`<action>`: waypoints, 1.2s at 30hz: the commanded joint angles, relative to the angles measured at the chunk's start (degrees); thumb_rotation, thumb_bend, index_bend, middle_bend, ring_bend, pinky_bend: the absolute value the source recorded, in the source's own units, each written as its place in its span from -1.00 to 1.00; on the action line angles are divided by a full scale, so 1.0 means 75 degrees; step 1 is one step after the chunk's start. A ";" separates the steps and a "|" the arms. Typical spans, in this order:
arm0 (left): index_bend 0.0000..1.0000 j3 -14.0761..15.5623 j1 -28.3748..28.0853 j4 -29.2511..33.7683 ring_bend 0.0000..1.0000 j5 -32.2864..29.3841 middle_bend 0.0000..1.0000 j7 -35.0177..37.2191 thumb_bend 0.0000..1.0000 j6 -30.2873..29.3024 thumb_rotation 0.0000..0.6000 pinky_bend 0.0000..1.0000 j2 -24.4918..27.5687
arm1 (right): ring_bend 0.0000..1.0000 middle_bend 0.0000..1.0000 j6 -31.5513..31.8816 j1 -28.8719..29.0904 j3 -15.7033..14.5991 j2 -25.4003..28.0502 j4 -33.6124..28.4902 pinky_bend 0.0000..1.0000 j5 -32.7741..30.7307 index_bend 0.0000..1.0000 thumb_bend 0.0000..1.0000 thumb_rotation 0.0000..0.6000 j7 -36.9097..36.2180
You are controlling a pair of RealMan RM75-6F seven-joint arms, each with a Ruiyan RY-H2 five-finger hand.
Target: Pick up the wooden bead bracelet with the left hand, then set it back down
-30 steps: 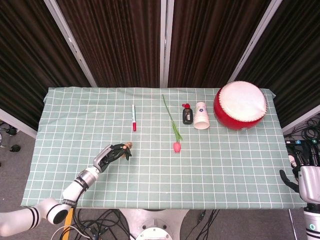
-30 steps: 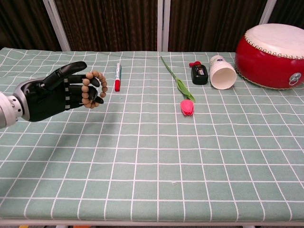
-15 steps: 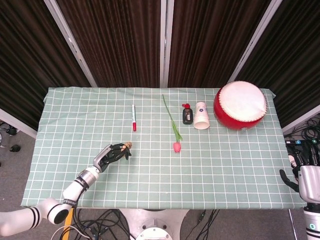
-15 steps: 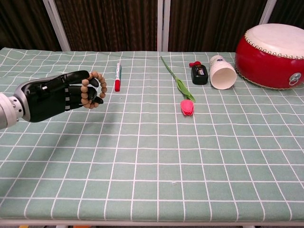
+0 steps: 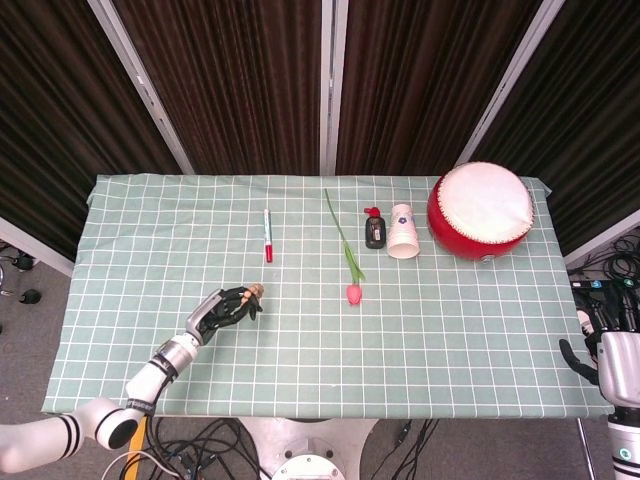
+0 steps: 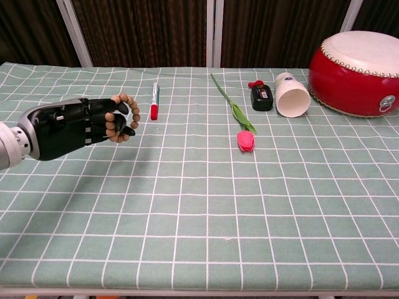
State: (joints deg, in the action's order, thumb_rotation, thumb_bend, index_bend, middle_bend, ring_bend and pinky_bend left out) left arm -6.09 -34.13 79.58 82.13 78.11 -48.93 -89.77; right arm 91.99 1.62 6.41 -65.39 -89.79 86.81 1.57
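Observation:
My left hand (image 6: 72,128) (image 5: 222,311) hovers above the left part of the green checked tablecloth (image 6: 206,212), its dark fingers curled around the wooden bead bracelet (image 6: 124,115) (image 5: 256,292). The ring of tan beads sticks out past the fingertips, lifted off the cloth. My right hand (image 5: 612,360) hangs off the table's right edge in the head view; how its fingers lie is not plain.
A red marker (image 6: 154,101) lies just beyond the bracelet. A pink tulip (image 6: 244,138) with a long stem lies mid-table. A small black bottle (image 6: 261,96), a tipped white paper cup (image 6: 292,94) and a red drum (image 6: 358,63) sit at the back right.
The left hand's fingers have curled tighter around the bracelet, and the hand has stayed at about the same height. The right hand has not moved.

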 commanded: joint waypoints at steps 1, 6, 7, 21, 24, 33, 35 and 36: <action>0.02 -0.0009 0.0007 0.0003 -0.25 -0.0034 0.22 0.0016 -0.03 0.0001 0.56 -0.82 -0.0002 | -1.00 -0.40 0.0005 -0.0003 0.0000 -0.0003 0.0001 -0.99 -0.0001 -0.60 -0.65 1.00 0.0001; 0.06 -0.0037 0.0012 0.0029 -0.25 -0.0125 0.25 0.0035 -0.03 0.0048 0.47 -0.81 -0.0002 | -1.00 -0.40 0.0010 -0.0005 -0.0001 -0.0002 0.0003 -0.99 0.0002 -0.60 -0.64 1.00 0.0008; 0.07 -0.0045 0.0012 0.0037 -0.25 -0.0140 0.26 0.0038 -0.03 0.0059 0.45 -0.81 -0.0001 | -1.00 -0.40 0.0016 -0.0007 0.0001 0.0000 0.0002 -0.99 0.0002 -0.60 -0.64 1.00 0.0010; 0.12 -0.0066 0.0058 0.0105 -0.25 -0.0155 0.32 -0.0056 -0.02 0.0010 0.38 -0.80 -0.0008 | -1.00 -0.39 0.0097 -0.0049 -0.0011 0.0020 -0.0019 -0.99 0.0044 -0.59 -0.64 1.00 0.0002; 0.15 -0.0091 0.0068 0.0108 -0.24 -0.0206 0.34 -0.0093 -0.05 0.0013 0.28 -0.80 -0.0005 | -1.00 -0.39 0.0108 -0.0056 -0.0015 0.0017 -0.0016 -0.99 0.0052 -0.59 -0.64 1.00 -0.0002; 0.30 -0.0213 0.0120 0.0164 -0.13 -0.0522 0.47 -0.0383 -0.13 0.0089 0.34 -0.79 -0.0041 | -1.00 -0.39 0.0102 -0.0057 -0.0015 0.0027 -0.0037 -1.00 0.0055 -0.58 -0.65 1.00 0.0017; 0.31 -0.0230 0.0134 0.0175 -0.12 -0.0560 0.48 -0.0433 -0.12 0.0107 0.35 -0.79 -0.0048 | -1.00 -0.39 0.0100 -0.0057 -0.0015 0.0024 -0.0043 -1.00 0.0053 -0.58 -0.64 1.00 0.0020; 0.31 -0.0237 0.0137 0.0178 -0.12 -0.0573 0.48 -0.0447 -0.12 0.0121 0.35 -0.79 -0.0047 | -1.00 -0.39 0.0103 -0.0057 -0.0015 0.0024 -0.0043 -1.00 0.0058 -0.58 -0.64 1.00 0.0019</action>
State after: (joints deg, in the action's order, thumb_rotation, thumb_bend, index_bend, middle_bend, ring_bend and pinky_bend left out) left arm -7.84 -33.13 80.89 77.87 74.78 -48.05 -90.11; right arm 92.76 1.19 6.30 -65.22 -90.11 87.26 1.72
